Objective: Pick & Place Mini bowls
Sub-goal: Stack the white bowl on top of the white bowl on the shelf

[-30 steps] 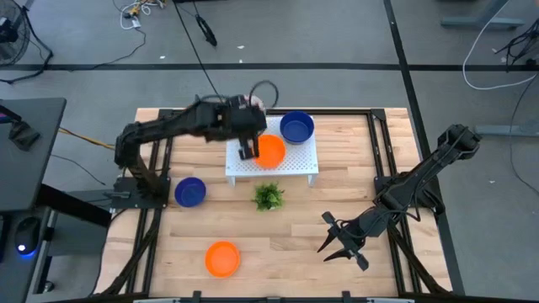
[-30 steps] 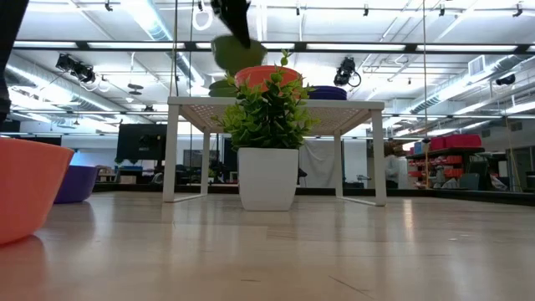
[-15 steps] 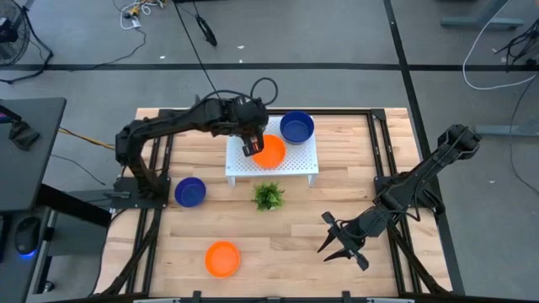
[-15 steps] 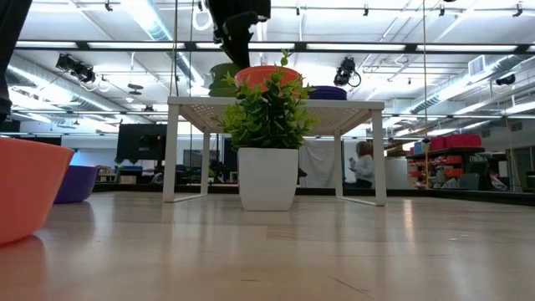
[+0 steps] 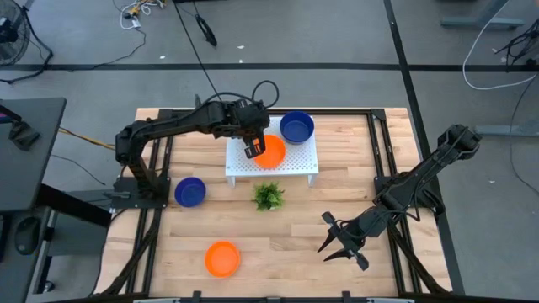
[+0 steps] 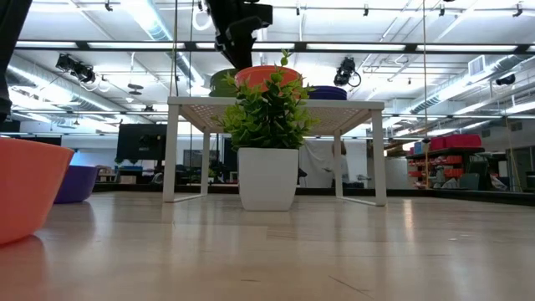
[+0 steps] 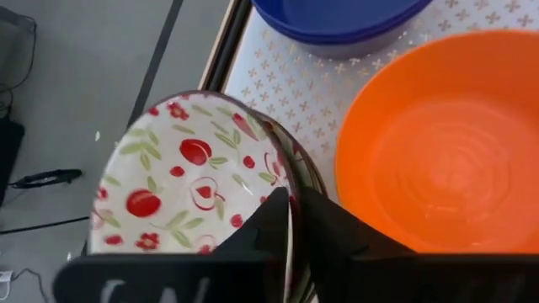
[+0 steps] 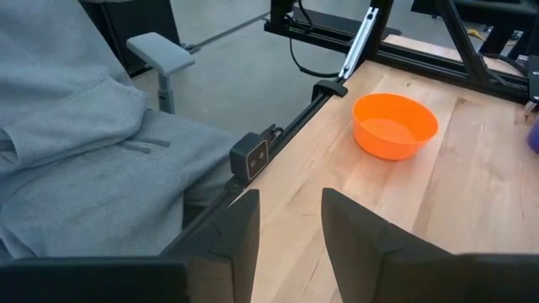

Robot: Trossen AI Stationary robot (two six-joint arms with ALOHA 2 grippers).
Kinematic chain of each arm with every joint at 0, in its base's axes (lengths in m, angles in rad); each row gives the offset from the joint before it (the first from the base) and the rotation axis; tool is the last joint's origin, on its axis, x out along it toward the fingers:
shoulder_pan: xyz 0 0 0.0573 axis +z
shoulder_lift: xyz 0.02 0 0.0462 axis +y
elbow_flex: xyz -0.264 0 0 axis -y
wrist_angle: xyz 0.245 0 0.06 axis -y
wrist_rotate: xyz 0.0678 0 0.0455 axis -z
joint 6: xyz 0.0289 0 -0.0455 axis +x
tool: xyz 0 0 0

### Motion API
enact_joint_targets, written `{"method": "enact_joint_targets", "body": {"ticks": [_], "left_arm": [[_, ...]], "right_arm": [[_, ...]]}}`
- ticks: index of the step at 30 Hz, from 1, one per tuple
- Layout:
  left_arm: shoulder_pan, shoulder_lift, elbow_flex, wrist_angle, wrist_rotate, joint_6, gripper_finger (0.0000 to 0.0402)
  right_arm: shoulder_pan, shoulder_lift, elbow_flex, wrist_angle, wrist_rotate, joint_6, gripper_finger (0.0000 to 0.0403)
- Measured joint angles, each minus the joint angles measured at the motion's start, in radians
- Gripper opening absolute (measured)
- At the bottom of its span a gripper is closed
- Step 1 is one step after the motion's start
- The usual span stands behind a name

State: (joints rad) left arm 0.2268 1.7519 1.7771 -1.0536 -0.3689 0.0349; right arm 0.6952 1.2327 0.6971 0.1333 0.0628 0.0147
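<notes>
My left gripper (image 5: 252, 148) reaches over the white perforated rack (image 5: 295, 164) and is starting to open on a white mini bowl with red speckles (image 7: 189, 189). In the high view the gripper hides this bowl; the low view shows it (image 6: 221, 82) at the level of the rack top, beside an orange mini bowl (image 5: 272, 152). A blue mini bowl (image 5: 296, 128) also stands on the rack. Another blue bowl (image 5: 190, 192) and another orange bowl (image 5: 222, 258) rest on the table. My right gripper (image 5: 339, 241) waits open near the table's near right corner. My left gripper is letting go of the speckled bowl at its rim (image 7: 282, 181), on the side toward the orange bowl. The rim is between the two fingers (image 7: 269, 223), one inside the bowl and one outside. They come from above, pointing down. The bowl's underside sits in another bowl on the rack.
A small green plant in a white pot (image 5: 269, 196) stands on the table just in front of the rack. A person in a grey hooded top (image 8: 93, 160) sits beside the table's near edge. Black frame rails (image 5: 383, 177) run along the table's sides.
My left gripper has come down over the rack, carrying the speckled bowl from above the orange bowl's rim down into another bowl on the rack beside it. It is opening to let go of the rim.
</notes>
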Motion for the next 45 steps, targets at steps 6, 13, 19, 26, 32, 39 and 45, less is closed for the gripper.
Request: {"method": "enact_joint_targets", "body": {"ticks": [6, 13, 19, 26, 32, 39, 45], "left_arm": [[0.001, 0.0, 0.0, 0.023, 0.015, 0.001, 0.0109], [-0.003, 0.0, 0.036, -0.006, 0.027, 0.0, 0.0165], [-0.019, -0.002, 0.12, -0.03, 0.027, 0.0, 0.0145], [0.005, -0.002, 0.067, -0.011, 0.027, 0.002, 0.0052], [0.008, 0.0, -0.005, 0.076, 0.025, 0.037, 0.0008], [0.018, 0.0, -0.039, 0.122, 0.031, 0.056, 0.0005], [-0.003, -0.026, 0.003, 0.135, 0.025, 0.056, 0.0011]], "right_arm": [[0.0, 0.0, 0.0, 0.0, 0.0, -0.003, 0.013], [0.0, 0.0, 0.0, 0.0, 0.0, -0.004, 0.013], [0.0, 0.0, 0.0, -0.001, 0.001, -0.019, 0.013], [0.0, 0.0, 0.0, -0.001, 0.004, -0.009, 0.013], [0.0, 0.0, 0.0, -0.001, 0.004, -0.007, 0.013], [0.0, 0.0, 0.0, 0.0, 0.003, -0.008, 0.013], [0.0, 0.0, 0.0, -0.002, 0.002, -0.01, 0.013]]}}
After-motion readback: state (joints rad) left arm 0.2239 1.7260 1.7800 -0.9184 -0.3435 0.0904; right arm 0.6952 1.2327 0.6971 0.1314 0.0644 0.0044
